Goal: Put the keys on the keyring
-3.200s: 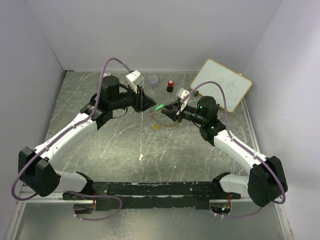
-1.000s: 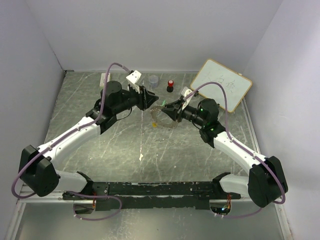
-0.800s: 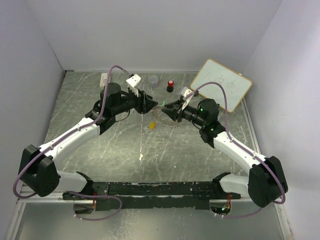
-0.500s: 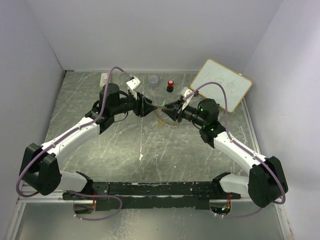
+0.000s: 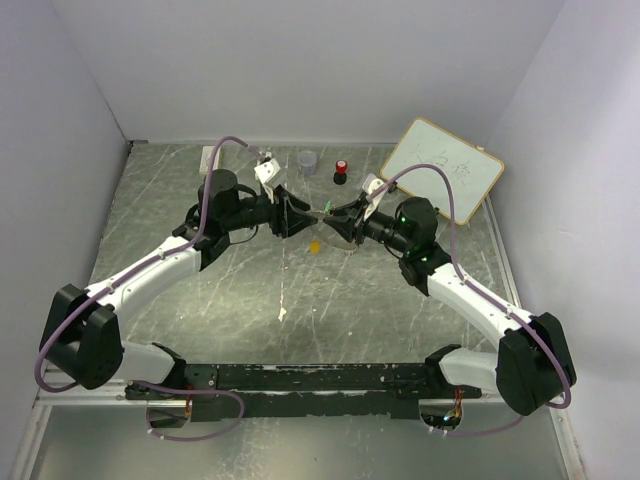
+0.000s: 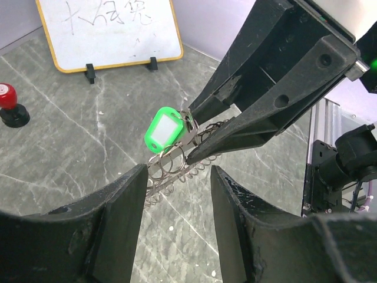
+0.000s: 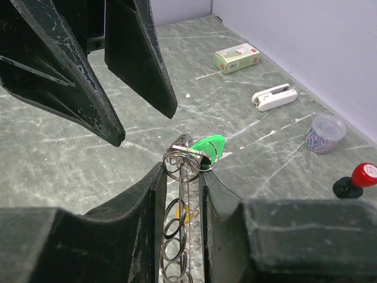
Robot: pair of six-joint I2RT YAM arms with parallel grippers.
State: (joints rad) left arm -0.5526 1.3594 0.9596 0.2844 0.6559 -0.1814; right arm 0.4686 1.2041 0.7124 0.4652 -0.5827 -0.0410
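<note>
My right gripper (image 7: 181, 171) is shut on the keyring (image 7: 180, 233), a silver ring with a looped rim, and holds it edge-on above the table. The green-headed key (image 7: 210, 145) hangs on the ring at the fingertips, and the left wrist view shows it too (image 6: 163, 128). My left gripper (image 6: 178, 171) stands open facing the ring (image 6: 168, 177), with nothing between its fingers. From above, the left gripper (image 5: 297, 219) and the right gripper (image 5: 332, 220) meet tip to tip. A yellow-orange key (image 5: 314, 245) shows below the ring; I cannot tell if it hangs or lies.
A whiteboard (image 5: 442, 170) leans at the back right. A red-capped black knob (image 5: 341, 170) and a small cup of paper clips (image 5: 307, 160) stand at the back. Near the back left are a small green-and-white box (image 7: 237, 57) and a white clip (image 7: 274, 97).
My left gripper has opened and dropped lower. The green key stays on the ring in the right gripper, which has not moved.
</note>
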